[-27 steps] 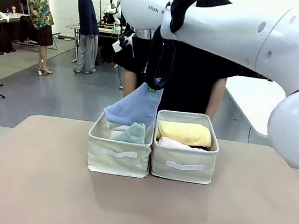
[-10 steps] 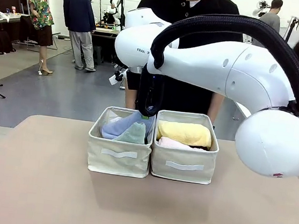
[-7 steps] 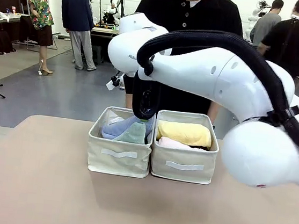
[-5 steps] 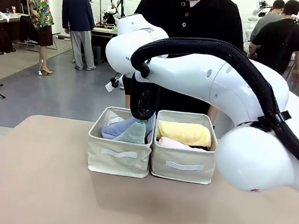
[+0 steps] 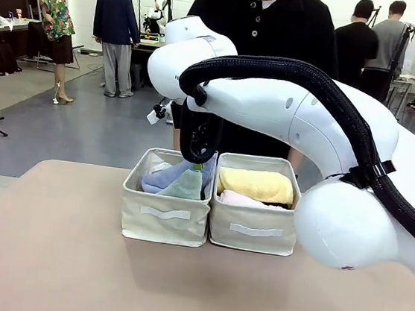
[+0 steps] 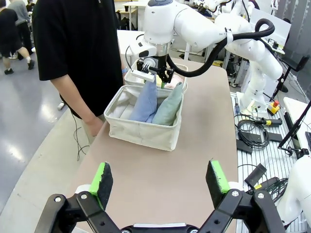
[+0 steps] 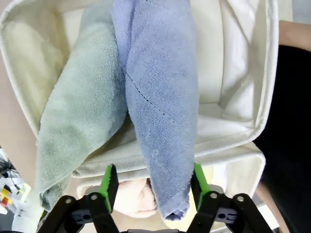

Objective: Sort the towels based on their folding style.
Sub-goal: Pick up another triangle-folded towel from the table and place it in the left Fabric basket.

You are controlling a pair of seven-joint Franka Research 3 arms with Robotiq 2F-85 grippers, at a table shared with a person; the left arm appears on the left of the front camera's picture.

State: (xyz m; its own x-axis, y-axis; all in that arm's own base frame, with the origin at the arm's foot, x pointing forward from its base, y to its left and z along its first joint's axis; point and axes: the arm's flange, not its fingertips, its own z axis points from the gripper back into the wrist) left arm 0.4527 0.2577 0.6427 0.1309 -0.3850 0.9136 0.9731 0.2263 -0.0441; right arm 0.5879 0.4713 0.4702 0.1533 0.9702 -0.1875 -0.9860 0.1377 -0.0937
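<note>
The tan surface (image 5: 46,257) spans the lower frame. At centre sit two beige bins: the left bin (image 5: 163,222) holds the light-blue towel (image 7: 160,97) and sage-green towel (image 7: 82,116), the right bin (image 5: 253,232) the yellow towel (image 5: 255,184). The right gripper (image 7: 153,187) stands apart around the blue towel's tip. The left gripper (image 6: 160,177) is spread wide, empty.

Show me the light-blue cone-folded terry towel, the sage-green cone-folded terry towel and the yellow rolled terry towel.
light-blue cone-folded terry towel (image 7: 160,92), right wrist view, mid-body
sage-green cone-folded terry towel (image 6: 168,107), left wrist view, broad middle
yellow rolled terry towel (image 5: 255,184), front view, front face
</note>
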